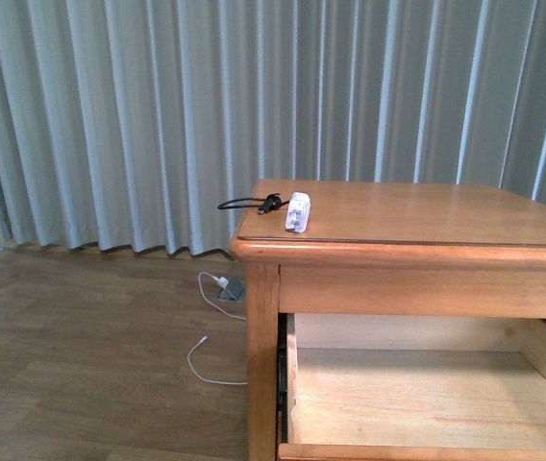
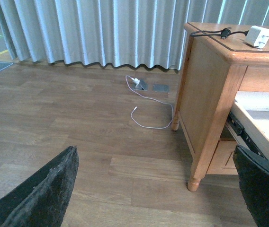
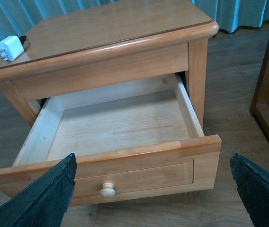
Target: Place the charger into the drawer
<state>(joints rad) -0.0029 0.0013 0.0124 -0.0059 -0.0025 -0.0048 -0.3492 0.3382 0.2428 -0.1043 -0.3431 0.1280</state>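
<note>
Front view: the charger (image 1: pixel 297 211) lies on the desk (image 1: pixel 427 216), near its left edge. The drawer (image 1: pixel 417 394) below it is pulled out. Left wrist view: the left gripper (image 2: pixel 154 156) is spread wide and holds nothing. Right wrist view: the right gripper (image 3: pixel 153 158) is also spread wide and empty.

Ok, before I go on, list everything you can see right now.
charger: one, white block with black cable, on the cabinet top near its left front corner.
drawer: one, honey-brown, pale inside, pulled open, nothing in it.
cabinet: one, honey-brown, on the floor.
white cable: one, white, on the floor left of the cabinet.
curtain: one, grey, behind the cabinet.
floor: brown wood planks.
left hand: one, black, open, over the floor left of the cabinet.
right hand: one, black, open, before the open drawer.
</note>
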